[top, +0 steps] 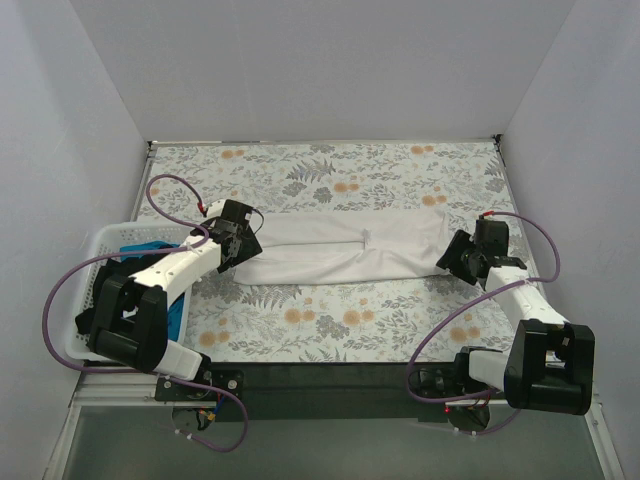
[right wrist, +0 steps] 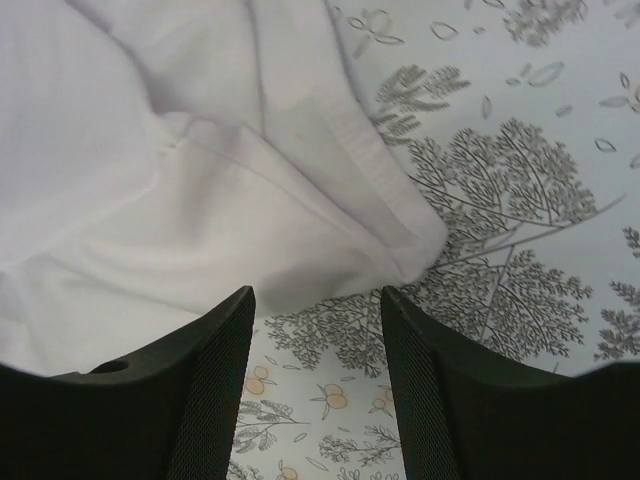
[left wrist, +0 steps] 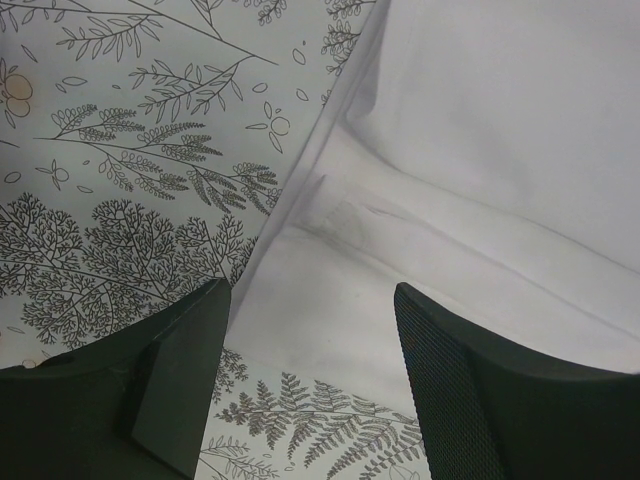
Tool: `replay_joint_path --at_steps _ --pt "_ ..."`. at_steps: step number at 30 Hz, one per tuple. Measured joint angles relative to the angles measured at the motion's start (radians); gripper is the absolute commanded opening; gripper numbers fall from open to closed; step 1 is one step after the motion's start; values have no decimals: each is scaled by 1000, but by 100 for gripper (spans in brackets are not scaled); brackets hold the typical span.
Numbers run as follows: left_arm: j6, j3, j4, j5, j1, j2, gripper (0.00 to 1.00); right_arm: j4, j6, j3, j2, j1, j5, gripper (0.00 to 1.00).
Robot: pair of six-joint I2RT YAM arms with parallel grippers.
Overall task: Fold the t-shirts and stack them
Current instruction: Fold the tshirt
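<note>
A white t-shirt (top: 345,252) lies folded into a long strip across the floral tablecloth (top: 330,170). My left gripper (top: 240,243) is open just above the strip's left end, with the white cloth's near corner (left wrist: 330,300) between its fingers. My right gripper (top: 452,256) is open over the strip's right end, with the cloth's hem edge (right wrist: 330,230) just beyond the fingertips. A bright blue shirt (top: 148,245) lies in the basket at the left. Black cloth shows beside it.
A white slotted basket (top: 92,262) stands at the table's left edge under my left arm. White walls close in the back and both sides. The black front rail (top: 330,385) runs along the near edge.
</note>
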Motion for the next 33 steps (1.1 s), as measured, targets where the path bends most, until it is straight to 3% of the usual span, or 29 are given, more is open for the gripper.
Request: replay_joint_path --at_steps 9,33 --pt "-23 -16 -27 -2 0 0 65 0 124 -64 -50 -194 -127 62" --pt "-28 -46 35 101 -14 -5 58 224 394 -182 25 -276 -301 61"
